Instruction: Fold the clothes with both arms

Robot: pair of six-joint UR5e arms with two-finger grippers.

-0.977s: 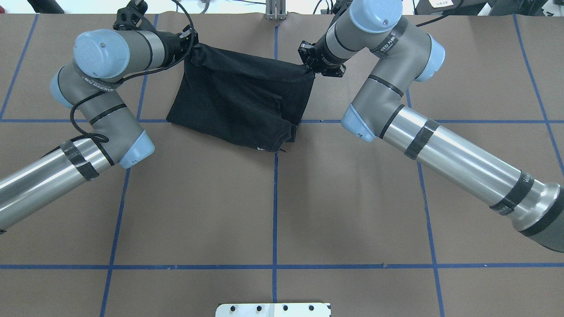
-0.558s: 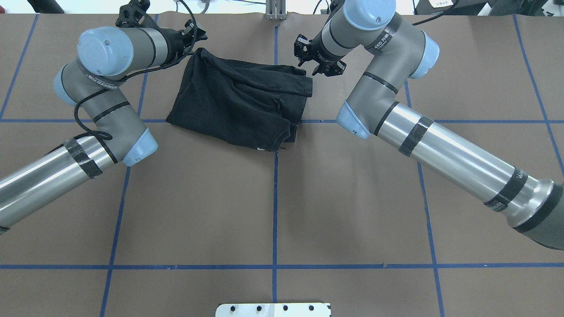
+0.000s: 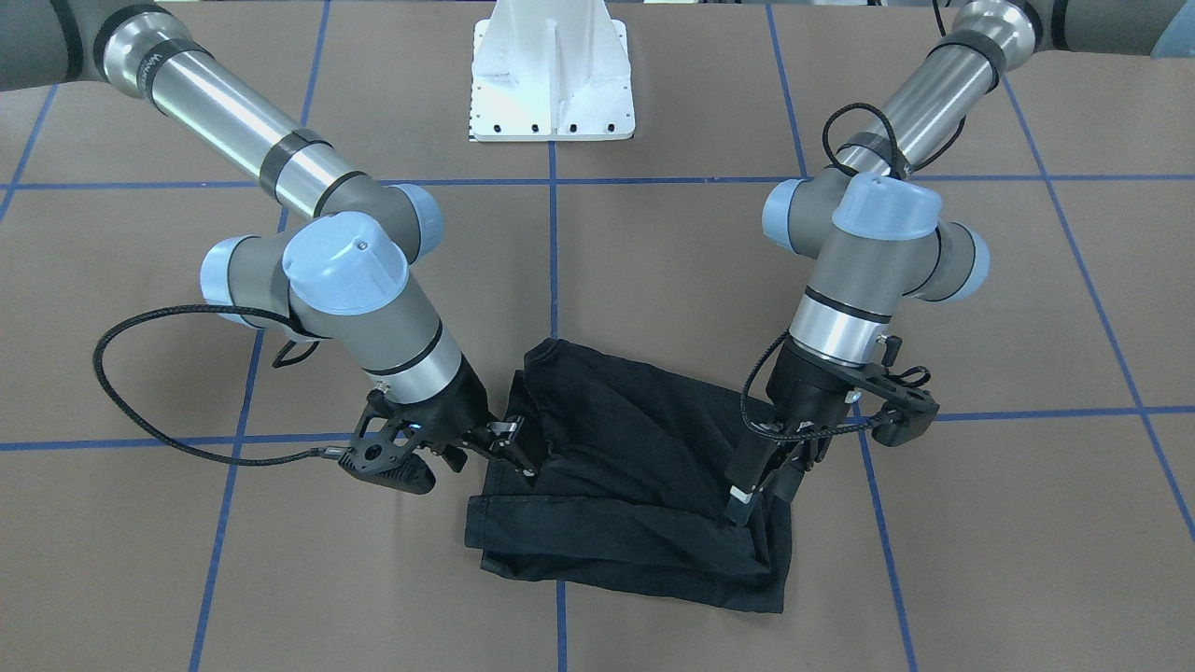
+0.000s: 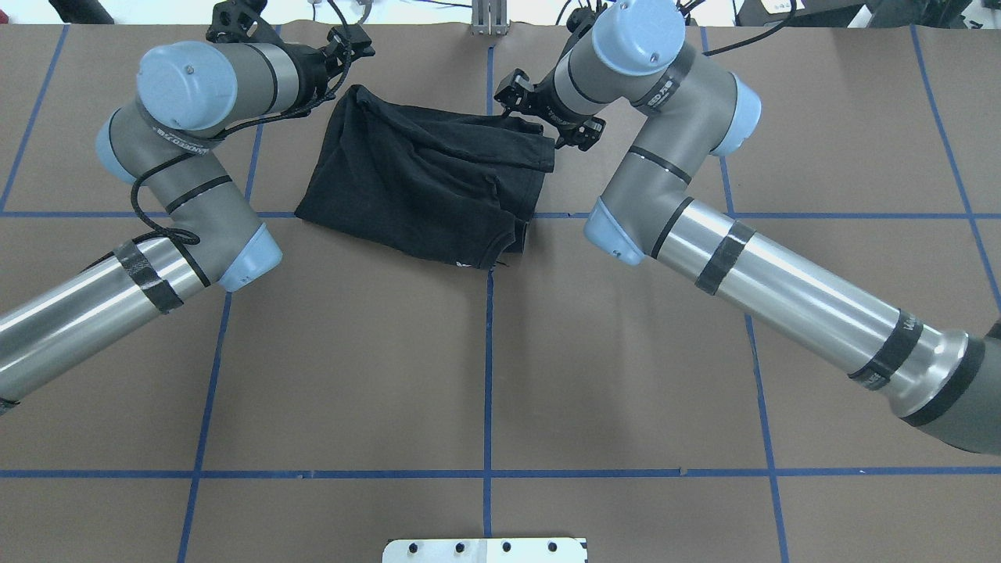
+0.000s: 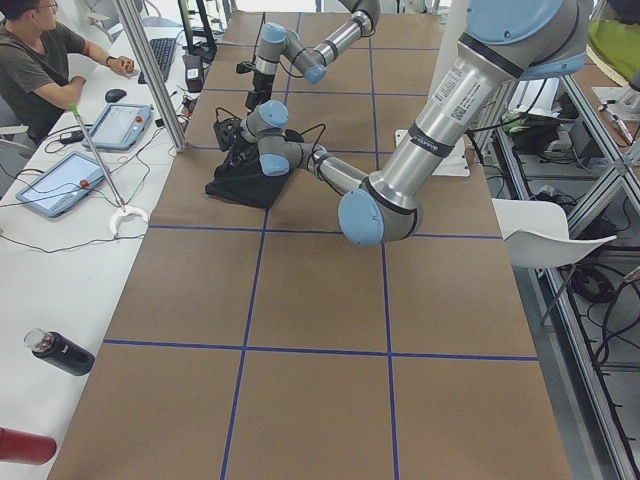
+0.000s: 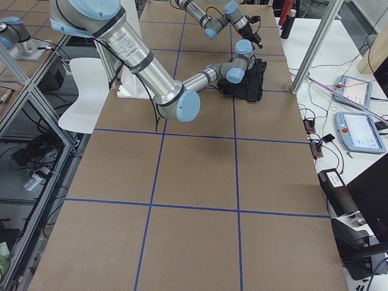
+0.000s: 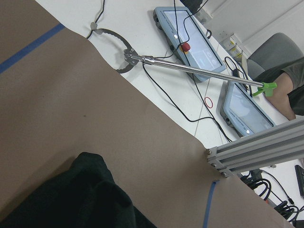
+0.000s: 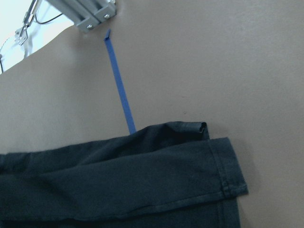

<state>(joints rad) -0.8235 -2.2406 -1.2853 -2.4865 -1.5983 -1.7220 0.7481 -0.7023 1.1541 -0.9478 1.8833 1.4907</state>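
On the left, the left arm reaches to the far side of the table. The left gripper hangs above the far left corner of the T-shirt, its two fingers apart and nothing between them. Its own wrist camera catches only a black corner of cloth low in the view.

In the middle, the T-shirt lies on the far half of the table, across the centre blue tape line, just short of the far edge. It is doubled into a rough rectangle with the plain black side up (no print shows, only a small white fleck on its near edge). The far hem lies turned over as a flat band, and the near right corner is lumpy where layers bunch.

On the right, the right arm mirrors the other. The right gripper sits at the far right corner, spread and empty. Whether its tips brush the cloth I cannot tell.

I'd judge this as the pause between folds: one fold is laid and neither pincer holds anything. The next move calls for a brief grasp by the right arm alone.
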